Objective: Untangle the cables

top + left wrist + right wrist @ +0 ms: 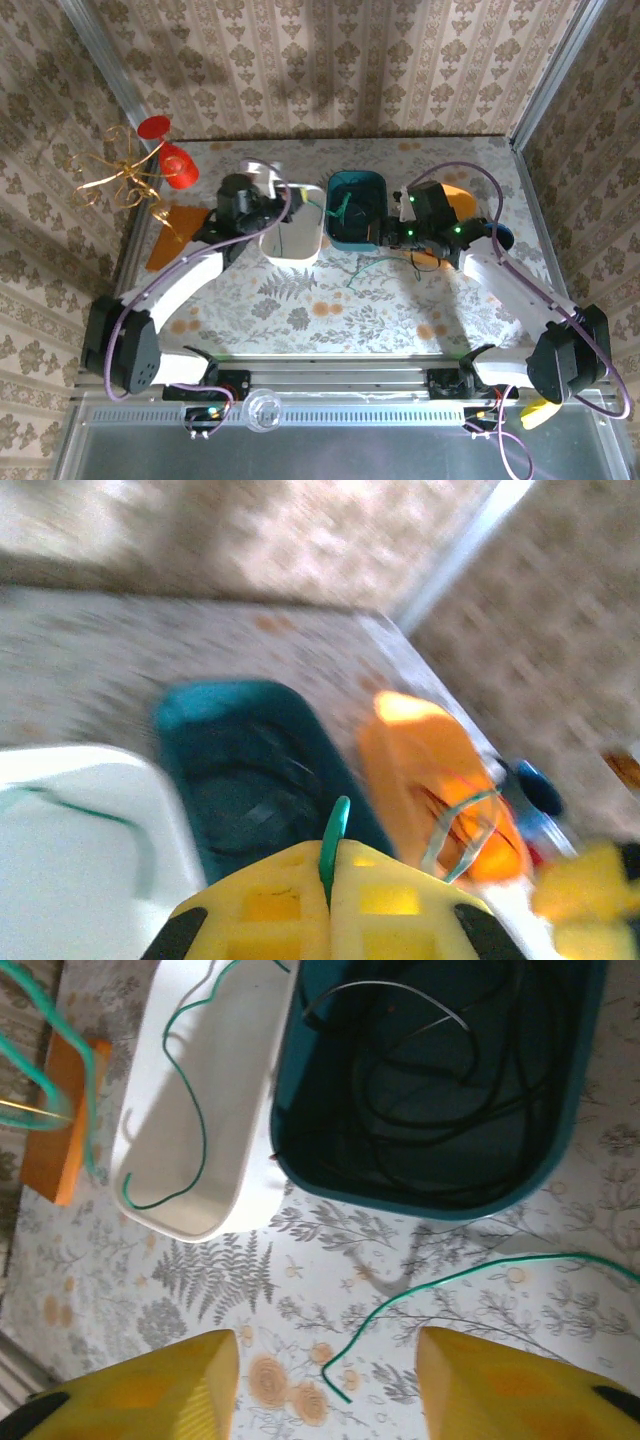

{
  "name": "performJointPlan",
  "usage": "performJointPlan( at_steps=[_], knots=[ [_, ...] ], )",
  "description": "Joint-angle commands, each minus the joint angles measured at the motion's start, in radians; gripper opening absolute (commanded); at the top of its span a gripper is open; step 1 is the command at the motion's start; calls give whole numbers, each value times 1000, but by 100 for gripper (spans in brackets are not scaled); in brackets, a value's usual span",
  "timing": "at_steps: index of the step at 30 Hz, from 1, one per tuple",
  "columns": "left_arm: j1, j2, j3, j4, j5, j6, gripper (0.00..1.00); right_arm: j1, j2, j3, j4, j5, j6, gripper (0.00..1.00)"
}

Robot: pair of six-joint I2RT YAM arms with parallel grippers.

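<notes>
Green thin wire (440, 1285) lies on the tabletop (200, 1290), tip between my half-open, empty right fingers (150, 1385); my left fingers (270, 905) pinch another green strand (334, 842).

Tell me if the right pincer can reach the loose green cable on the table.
Probably yes: the right pincer is open over the loose green cable, whose end lies uncovered on the table.

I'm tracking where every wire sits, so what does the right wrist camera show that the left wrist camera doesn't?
Right wrist: a loose green cable on the table, before the open right gripper. Left wrist: the orange bin holding wires, and the left gripper shut on a green strand. Both: teal bin with dark cables, white bin.
</notes>
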Motion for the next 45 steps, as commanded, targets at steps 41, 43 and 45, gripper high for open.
performJointPlan(
  at_steps=[41, 43, 45],
  knots=[
    [149, 223, 110, -392, -290, -60, 76, 164, 163, 62, -251, 125, -202, 54],
    [163, 243, 97, -344, -276, -84, 75, 165, 162, 63, -257, 129, -202, 54],
    [166, 279, 121, -334, -279, -86, 73, 165, 161, 66, -268, 135, -202, 53]
  ],
)
